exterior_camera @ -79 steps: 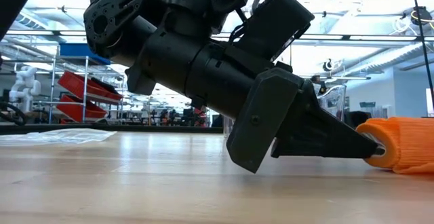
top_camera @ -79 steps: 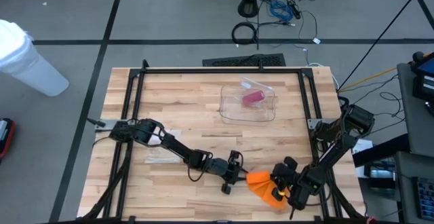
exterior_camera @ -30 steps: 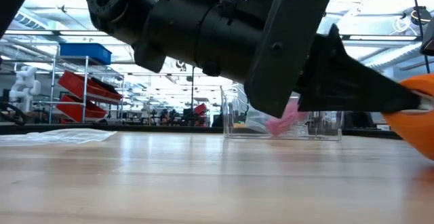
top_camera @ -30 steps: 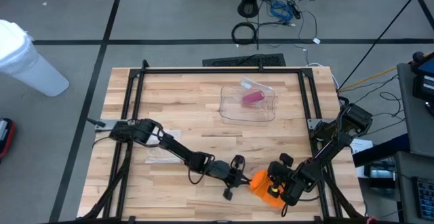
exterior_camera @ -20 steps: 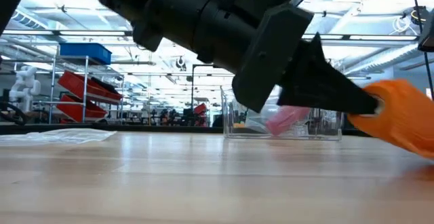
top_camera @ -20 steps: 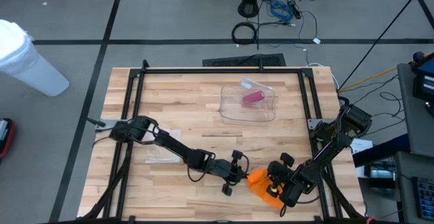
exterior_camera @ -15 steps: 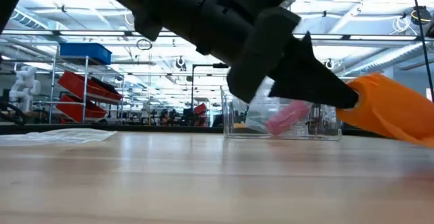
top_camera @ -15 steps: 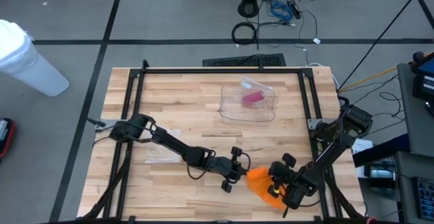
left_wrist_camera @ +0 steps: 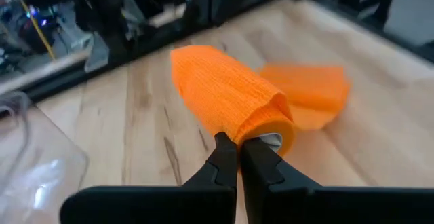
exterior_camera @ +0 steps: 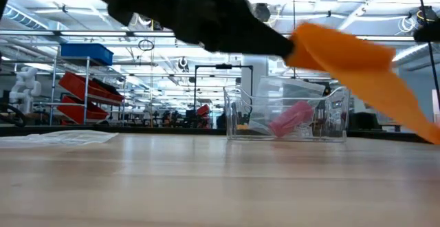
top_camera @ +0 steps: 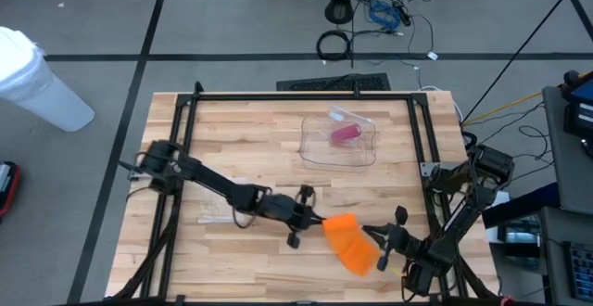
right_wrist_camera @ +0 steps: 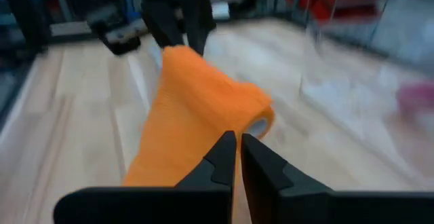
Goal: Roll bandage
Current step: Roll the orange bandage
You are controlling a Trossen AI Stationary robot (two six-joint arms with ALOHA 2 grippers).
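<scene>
Left claw (left_wrist_camera: 238, 144) pinches orange bandage (left_wrist_camera: 230, 98) above wooden table (left_wrist_camera: 142, 129)

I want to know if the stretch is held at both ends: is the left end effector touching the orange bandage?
Touching. The left wrist view shows the left end effector pinched shut on the orange bandage.

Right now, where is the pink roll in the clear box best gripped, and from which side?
I would grip the pink roll across its middle, coming straight down through the open top of the clear box. It lies flat and slightly slanted, and the walls block the sides, so the fingers should probably straddle its narrow width.
</scene>
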